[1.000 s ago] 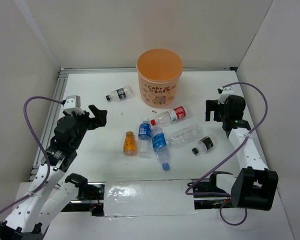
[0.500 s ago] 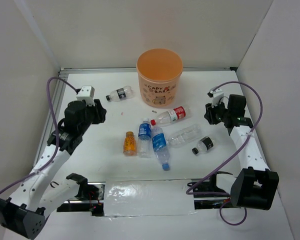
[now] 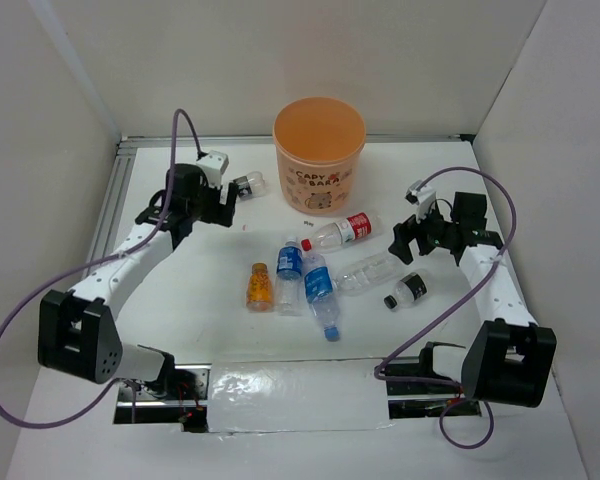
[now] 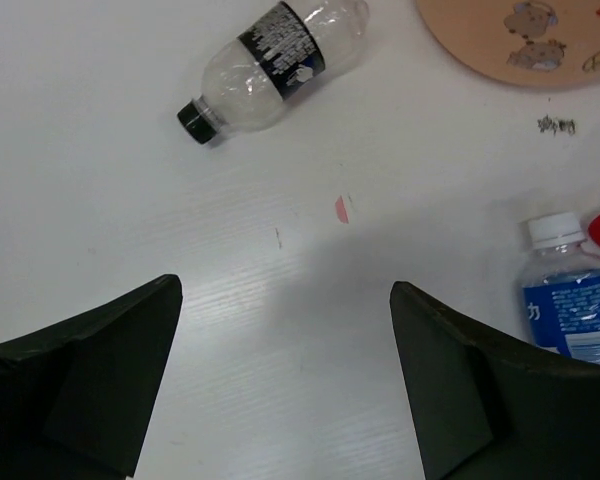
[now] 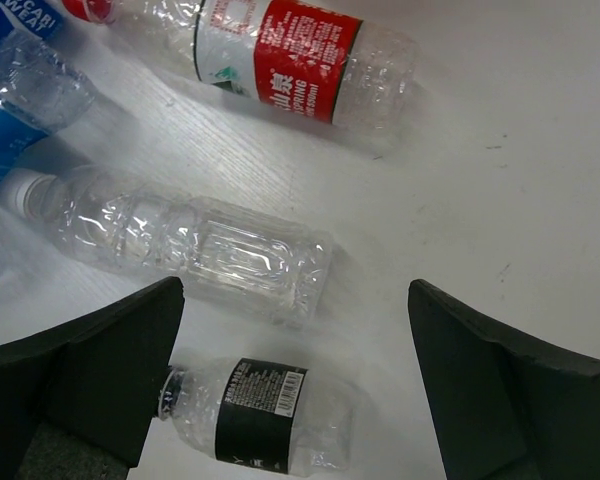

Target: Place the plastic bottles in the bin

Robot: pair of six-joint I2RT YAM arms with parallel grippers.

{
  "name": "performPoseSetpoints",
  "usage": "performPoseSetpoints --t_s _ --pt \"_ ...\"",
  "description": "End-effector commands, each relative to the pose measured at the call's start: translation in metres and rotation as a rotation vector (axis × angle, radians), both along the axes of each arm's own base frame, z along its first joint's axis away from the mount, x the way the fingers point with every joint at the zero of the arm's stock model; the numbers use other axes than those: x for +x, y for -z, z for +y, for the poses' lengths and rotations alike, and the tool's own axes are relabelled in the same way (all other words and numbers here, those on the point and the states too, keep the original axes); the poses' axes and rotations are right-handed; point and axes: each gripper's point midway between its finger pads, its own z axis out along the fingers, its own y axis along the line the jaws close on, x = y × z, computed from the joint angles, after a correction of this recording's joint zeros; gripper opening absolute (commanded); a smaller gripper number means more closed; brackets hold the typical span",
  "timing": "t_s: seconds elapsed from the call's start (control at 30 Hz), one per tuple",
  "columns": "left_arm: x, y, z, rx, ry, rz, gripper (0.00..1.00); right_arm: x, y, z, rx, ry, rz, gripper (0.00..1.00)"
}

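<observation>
The orange bin [image 3: 319,140] stands at the back centre, and its edge shows in the left wrist view [image 4: 520,40]. Seven bottles lie on the table. One black-labelled bottle [image 3: 248,184] [image 4: 275,65] lies left of the bin, just beyond my open, empty left gripper [image 3: 223,205] [image 4: 283,290]. In the middle lie a red-labelled bottle [image 3: 342,231] [image 5: 280,60], two blue-labelled ones [image 3: 289,262] [image 3: 320,285], an orange-filled one [image 3: 259,287], a clear one [image 3: 370,270] [image 5: 190,245] and a second black-labelled one [image 3: 409,289] [image 5: 260,415]. My right gripper [image 3: 405,236] [image 5: 295,290] is open above these last two.
White walls close in the table on the left, back and right. A metal rail runs along the back and left edges [image 3: 120,190]. A small pink speck [image 4: 342,208] lies on the table ahead of the left gripper.
My left arm has swung far back and right, toward the black-labelled bottle beside the bin. My right gripper has moved left, toward the clear and black-labelled bottles.
</observation>
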Motion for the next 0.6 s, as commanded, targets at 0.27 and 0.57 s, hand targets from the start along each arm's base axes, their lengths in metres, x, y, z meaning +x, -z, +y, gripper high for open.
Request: performPoseSetpoints --t_s 0.27,0.57 --pt "0.085 0.024 -0.031 0.171 0.319 -0.068 0.95 -0.001 -0.008 0.013 0.028 -0.142 -0.007 1.00" --pt "0.157 0.067 -0.021 0.251 0.256 -0.060 0.98 -0.005 0.001 0.006 0.019 -0.120 0.067 1.00"
